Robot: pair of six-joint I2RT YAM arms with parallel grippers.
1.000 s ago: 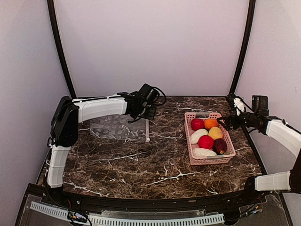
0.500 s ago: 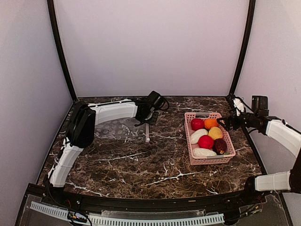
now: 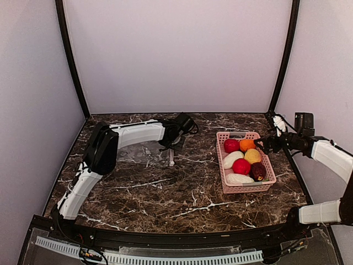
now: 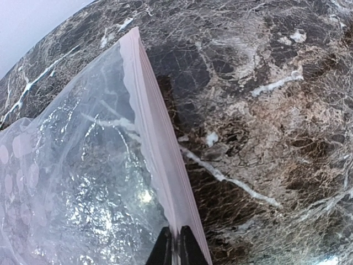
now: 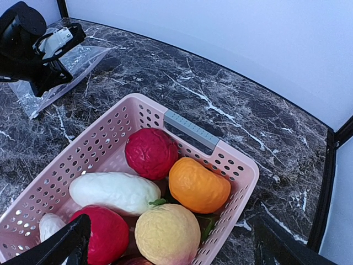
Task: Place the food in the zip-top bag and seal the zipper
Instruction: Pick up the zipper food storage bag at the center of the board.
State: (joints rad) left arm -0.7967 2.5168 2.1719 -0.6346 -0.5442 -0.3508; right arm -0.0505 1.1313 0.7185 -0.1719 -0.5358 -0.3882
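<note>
The clear zip-top bag (image 3: 134, 152) (image 4: 71, 182) lies flat on the marble at the left. Its whitish-pink zipper (image 4: 157, 138) (image 3: 172, 158) runs along the bag's right edge. My left gripper (image 3: 174, 142) (image 4: 176, 247) is shut on the middle of that strip, which is pinched between the two dark fingertips. The food (image 3: 242, 160) sits in a pink basket (image 3: 246, 188) at the right: red (image 5: 150, 153), orange (image 5: 198, 185), yellow (image 5: 168, 234) and white (image 5: 113, 191) pieces, among others. My right gripper (image 3: 262, 144) (image 5: 171, 234) hangs open above the basket's far right corner, holding nothing.
The basket (image 5: 105, 130) has a grey handle (image 5: 191, 129) on its far rim. In the right wrist view the left gripper (image 5: 41, 47) hovers over the bag (image 5: 66, 69). Black frame posts and pale walls ring the tabletop (image 3: 165, 193).
My left arm has reached down to the bag's zipper edge, and its jaws have closed on the strip. The right arm has stayed where it was.
</note>
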